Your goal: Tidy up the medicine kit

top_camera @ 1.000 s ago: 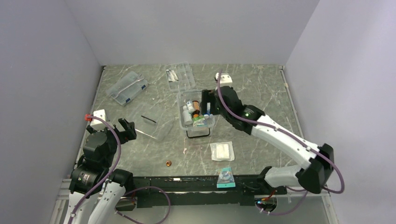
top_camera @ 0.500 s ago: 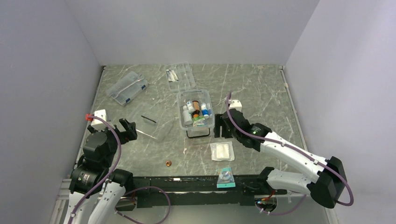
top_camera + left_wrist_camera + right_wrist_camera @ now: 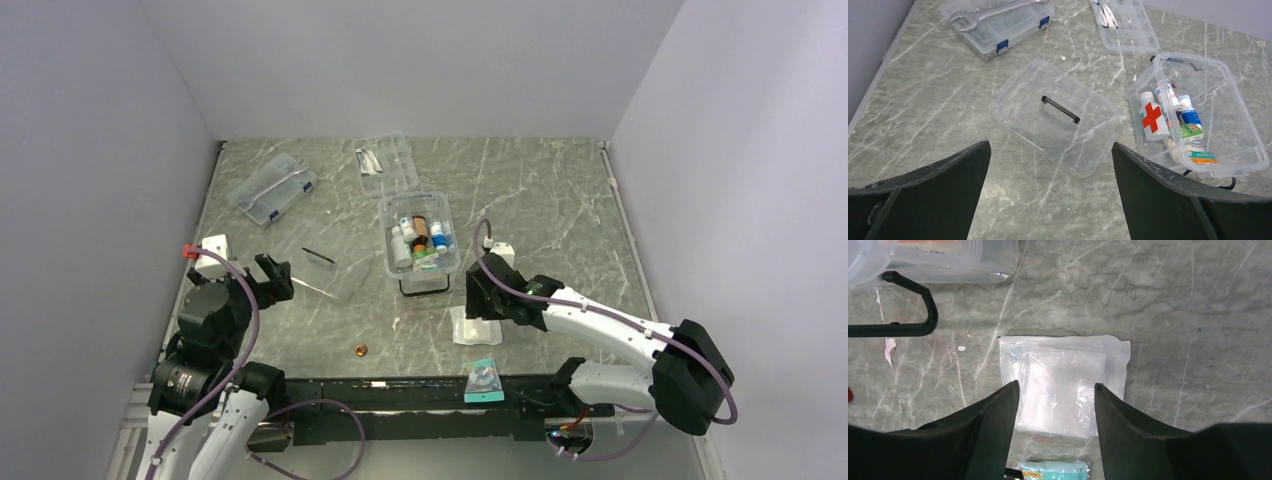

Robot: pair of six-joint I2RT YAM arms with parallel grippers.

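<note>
surface: smooth stone-look, matt, pale veins
medicine kit: clear glossy plastic
lid: same clear plastic, glossy
handle: black plastic, matt
packet: white padding under shiny crinkled film
wrench: bright bare metal
right gripper fingers: matt black plastic

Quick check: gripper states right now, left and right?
Left gripper: open, holding nothing.
Right gripper: open, fingers either side of the white packet, not gripping it.
</note>
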